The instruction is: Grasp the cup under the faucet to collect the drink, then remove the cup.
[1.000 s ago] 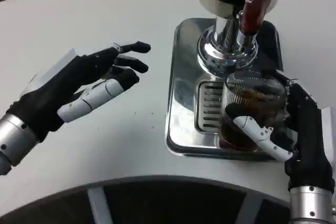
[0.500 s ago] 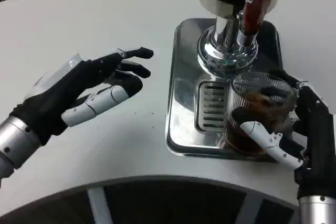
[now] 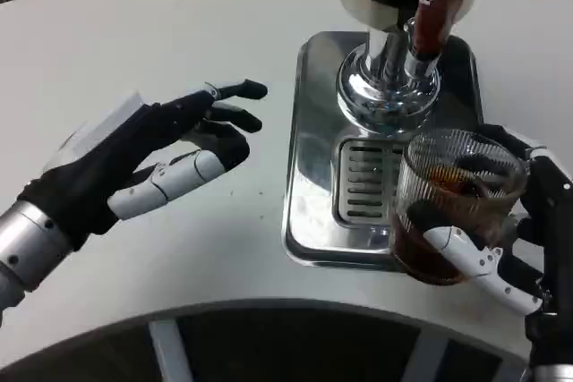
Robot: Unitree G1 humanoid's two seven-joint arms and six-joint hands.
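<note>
- Your right hand (image 3: 524, 239) has its fingers (image 3: 474, 261) wrapped round the cup (image 3: 452, 207), which holds dark drink.
- Cup sits at the drip tray (image 3: 313, 185) edge, off the faucet (image 3: 389, 69).
- Left hand (image 3: 148, 158) hovers, fingers apart, holding nothing.
- Left to do: set it down on the worktop (image 3: 179, 24).

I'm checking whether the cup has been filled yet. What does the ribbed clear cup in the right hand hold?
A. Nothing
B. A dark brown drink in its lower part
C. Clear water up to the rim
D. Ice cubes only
B. The right hand grips the cup, and dark brown liquid fills its lower part, while the glass above it is clear.
</note>
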